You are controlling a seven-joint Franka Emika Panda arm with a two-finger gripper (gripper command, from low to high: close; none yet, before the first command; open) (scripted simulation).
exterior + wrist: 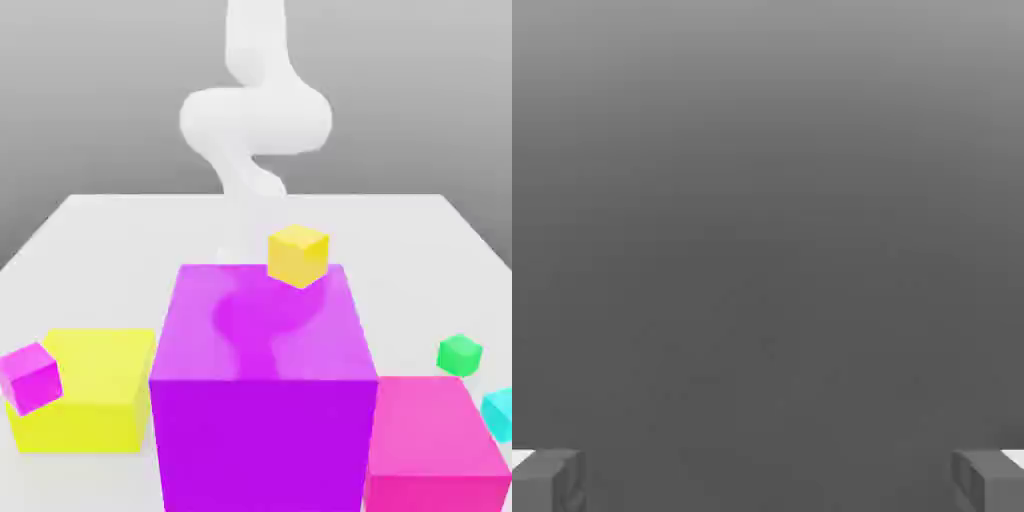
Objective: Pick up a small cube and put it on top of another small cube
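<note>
The small cyan cube [499, 413] lies on the white table [420, 240] at the exterior view's right edge, partly cut off, beside the big pink block [430, 445]. A small green cube [460, 354] sits just behind it. A small yellow cube [298, 255] shows at the far top edge of the big purple block [262, 390]; whether it rests on the block I cannot tell. The white arm [255, 120] rises behind the purple block. In the hand view my gripper [768, 480] is open, its fingertips [547, 480] wide apart with nothing between them, over plain grey.
A big yellow block [85, 390] stands at the exterior view's left with a small magenta cube [30, 376] at its left side. The purple block fills the front middle and hides the table behind it.
</note>
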